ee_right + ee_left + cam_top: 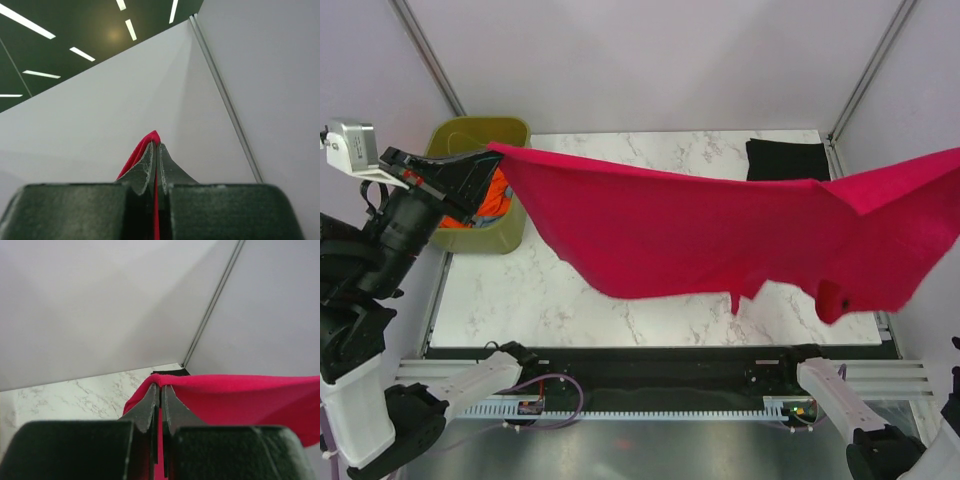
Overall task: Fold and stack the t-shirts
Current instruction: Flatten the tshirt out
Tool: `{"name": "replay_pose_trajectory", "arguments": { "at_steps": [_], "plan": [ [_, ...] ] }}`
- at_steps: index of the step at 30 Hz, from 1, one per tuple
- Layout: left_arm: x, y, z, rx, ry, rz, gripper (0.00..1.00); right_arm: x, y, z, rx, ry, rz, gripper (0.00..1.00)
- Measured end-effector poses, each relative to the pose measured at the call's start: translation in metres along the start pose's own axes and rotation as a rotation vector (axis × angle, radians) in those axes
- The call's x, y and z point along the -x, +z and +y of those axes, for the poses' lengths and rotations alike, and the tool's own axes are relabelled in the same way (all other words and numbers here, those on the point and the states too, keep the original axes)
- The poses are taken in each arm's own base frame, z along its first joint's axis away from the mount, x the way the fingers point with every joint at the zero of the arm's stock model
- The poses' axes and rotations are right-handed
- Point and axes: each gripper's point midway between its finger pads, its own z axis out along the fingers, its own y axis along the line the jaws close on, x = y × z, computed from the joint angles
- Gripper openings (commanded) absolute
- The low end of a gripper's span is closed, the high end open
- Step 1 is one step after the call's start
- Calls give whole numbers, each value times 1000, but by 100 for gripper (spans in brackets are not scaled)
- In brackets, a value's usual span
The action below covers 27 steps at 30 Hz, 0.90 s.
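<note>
— Surface?
— White marble tabletop (520,300), grey-veined, bordered by a dark rail (650,355) along the near edge.
— Room?
— Closed in by pale grey wall panels (650,60) on three sides, with thin metal posts (430,55) in the far corners. Seen from the right wrist, topped by a dark ceiling (75,30) with bright strip lights (30,22).
— Red t-shirt (720,230)?
— Off the marble, stretched in mid-air as one wide sheet from above the far left corner to past the right edge of the top view. Sagging in the middle, with a low-hanging sleeve at near right.
— Left gripper (160,390)?
— Raised at far left, pressed together on a fold of the red cloth.
— Right gripper (156,150)?
— Out of the top view. In its own camera clamped tight on a red edge, aimed up at a wall panel.
— Black t-shirt (787,160)?
— Lying flat as a neat rectangle at the far right corner of the marble, just behind the red span.
— Anything else?
— Olive-green tub (470,135) at the far left corner, something orange (498,195) inside.
</note>
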Motion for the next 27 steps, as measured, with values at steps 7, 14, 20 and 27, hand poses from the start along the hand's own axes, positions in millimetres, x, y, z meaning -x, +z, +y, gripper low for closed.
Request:
{"name": "replay_pose_trajectory", "arguments": {
  "at_steps": [7, 14, 20, 27],
  "plan": [
    [-27, 28, 13, 51, 12, 66, 2, -21, 28, -2, -29, -77, 11, 0],
    [-160, 107, 79, 266, 91, 347, 2, -250, 77, -26, 6, -234, 341, 0],
    [-313, 123, 186, 494, 98, 698, 2, -495, 21, -93, 15, -299, 756, 0],
    [-395, 131, 278, 646, 36, 868, 2, -655, 6, -114, 23, -172, 946, 0]
  ]
}}
